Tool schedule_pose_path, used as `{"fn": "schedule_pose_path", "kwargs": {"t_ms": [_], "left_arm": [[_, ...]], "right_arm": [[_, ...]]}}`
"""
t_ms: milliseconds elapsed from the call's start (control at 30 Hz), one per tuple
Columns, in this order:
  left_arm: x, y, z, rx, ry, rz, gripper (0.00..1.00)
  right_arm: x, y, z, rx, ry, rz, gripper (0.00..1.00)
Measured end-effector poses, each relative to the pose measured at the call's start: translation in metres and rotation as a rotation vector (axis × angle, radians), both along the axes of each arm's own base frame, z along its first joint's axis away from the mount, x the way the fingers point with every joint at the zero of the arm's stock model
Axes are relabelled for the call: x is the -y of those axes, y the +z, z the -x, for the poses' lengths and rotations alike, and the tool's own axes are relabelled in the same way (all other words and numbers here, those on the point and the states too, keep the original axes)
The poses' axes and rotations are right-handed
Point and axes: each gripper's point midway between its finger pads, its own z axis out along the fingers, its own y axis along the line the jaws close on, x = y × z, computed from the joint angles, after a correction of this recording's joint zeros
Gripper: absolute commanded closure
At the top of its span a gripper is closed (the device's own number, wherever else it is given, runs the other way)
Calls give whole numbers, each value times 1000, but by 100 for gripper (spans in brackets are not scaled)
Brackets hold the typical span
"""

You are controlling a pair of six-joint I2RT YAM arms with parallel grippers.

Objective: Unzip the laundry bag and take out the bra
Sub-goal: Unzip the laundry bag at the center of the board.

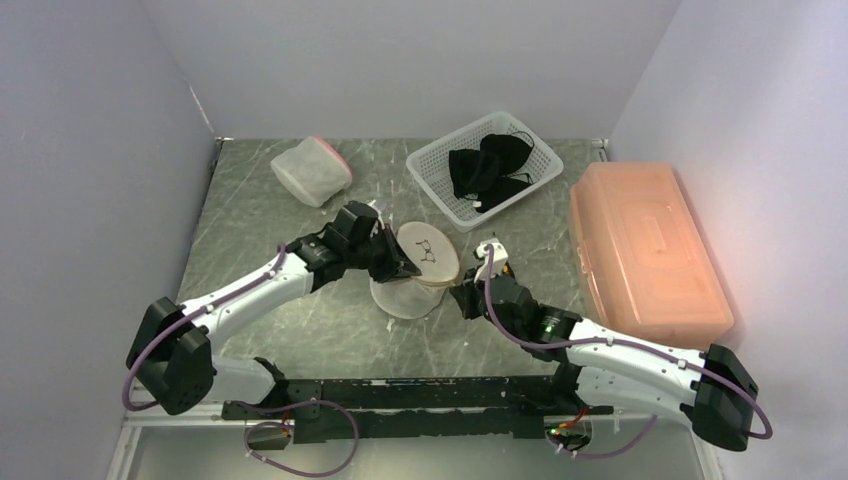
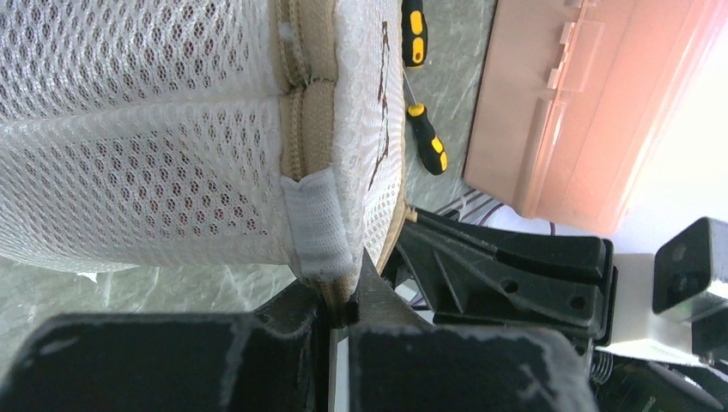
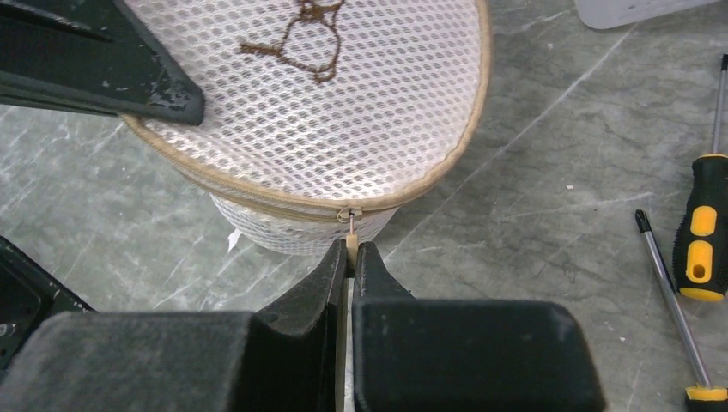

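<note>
My right gripper (image 3: pixel 350 251) pinches zipper pull (image 3: pixel 350 227), frame centre; track curves leftward round laundry bag (image 3: pixel 326 112). Left gripper (image 2: pixel 342 302) clamps its fabric tab (image 2: pixel 316 225).

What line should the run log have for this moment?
left end effector: shut on laundry bag edge | right end effector: shut on zipper pull | laundry bag: zipped

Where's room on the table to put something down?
Bare marble table left of the round white mesh laundry bag, and in front of it between left arm and right arm. Crowded back right: white plastic basket, orange plastic box.
</note>
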Motion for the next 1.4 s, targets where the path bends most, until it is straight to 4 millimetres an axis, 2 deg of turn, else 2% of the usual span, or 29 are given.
{"fn": "schedule_pose_path", "kwargs": {"t_ms": [333, 533, 633, 833, 933, 967, 1033, 1067, 1133, 1233, 1400], "left_arm": [[-7, -5, 5, -7, -49, 6, 97], [-6, -3, 10, 28, -129, 4, 90], [0, 6, 7, 69, -201, -6, 89], [22, 49, -13, 209, -389, 26, 82], [27, 63, -21, 269, -463, 35, 68], [28, 67, -24, 286, -483, 34, 60], [30, 74, -32, 327, -515, 27, 34], [30, 76, -35, 344, -524, 22, 25], [28, 73, -39, 352, -527, 12, 16], [21, 54, -38, 313, -513, -3, 8], [-14, -15, -15, 126, -414, -87, 7]], "right_arm": [[10, -10, -10, -19, -47, 14, 100], [15, -10, -10, -18, -51, 11, 100], [17, 2, -8, 9, -44, -16, 100], [16, 24, 1, 60, -8, -62, 100], [10, 26, 11, 62, 30, -64, 100], [8, 27, 13, 63, 39, -65, 100], [4, 29, 16, 63, 55, -67, 100], [3, 29, 16, 62, 57, -67, 100], [-1, 26, 16, 53, 57, -64, 100], [-5, 14, 15, 25, 49, -44, 100], [-11, 3, 15, -3, 42, -41, 100]]}}
